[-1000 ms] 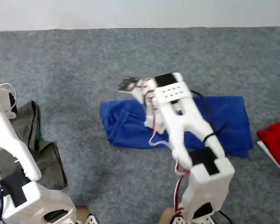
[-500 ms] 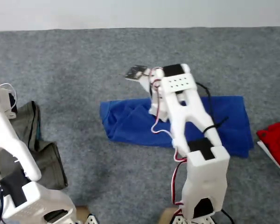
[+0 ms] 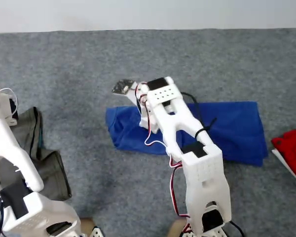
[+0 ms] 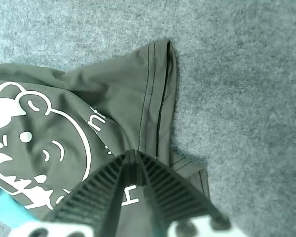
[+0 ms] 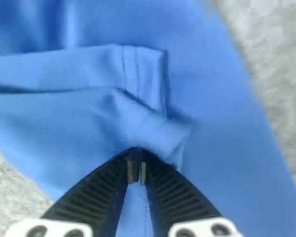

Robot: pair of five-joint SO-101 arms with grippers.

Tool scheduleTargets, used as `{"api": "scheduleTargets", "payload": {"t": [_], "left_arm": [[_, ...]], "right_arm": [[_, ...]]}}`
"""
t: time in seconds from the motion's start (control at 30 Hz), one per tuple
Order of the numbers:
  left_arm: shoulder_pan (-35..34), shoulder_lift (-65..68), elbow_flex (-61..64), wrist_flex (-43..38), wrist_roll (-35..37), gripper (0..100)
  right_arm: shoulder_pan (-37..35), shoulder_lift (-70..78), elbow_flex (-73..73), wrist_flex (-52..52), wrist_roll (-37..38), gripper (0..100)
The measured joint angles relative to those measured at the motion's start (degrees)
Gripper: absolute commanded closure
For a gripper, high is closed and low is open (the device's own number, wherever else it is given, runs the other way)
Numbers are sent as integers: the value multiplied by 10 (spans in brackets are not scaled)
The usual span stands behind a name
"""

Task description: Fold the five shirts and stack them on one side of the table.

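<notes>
Progress, as I judge it: early. The blue shirt (image 3: pixel 237 128) lies at centre of the high view as a long band, so approx. half folded. The dark green shirt (image 4: pixel 113 98) is crumpled at the left edge and the red shirt (image 3: pixel 292 145) is at the right edge, w/ no stack yet. The right gripper (image 5: pixel 136 173) is almost closed at a bunched fold of blue cloth; if it pinches it, I cannot tell. The left gripper (image 4: pixel 133 157) is closed over the green shirt. The grey table (image 3: pixel 64 64) has open room in the upper part of the frame, and less near the arm bases.
</notes>
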Motion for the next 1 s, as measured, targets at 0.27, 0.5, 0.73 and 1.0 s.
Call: {"api": "scheduleTargets", "payload": {"t": [0.27,0.5,0.73,1.0], "left_arm": [[0,0,0,40,0,979],[0,-66,0,79,0,979],[0,-105,0,83,0,978],[0,-105,0,84,0,978]], "right_arm": [[15,0,-123,131,-110,980],[139,0,-155,186,-175,864],[279,0,-155,187,-223,822],[382,22,-155,187,-229,721]]}}
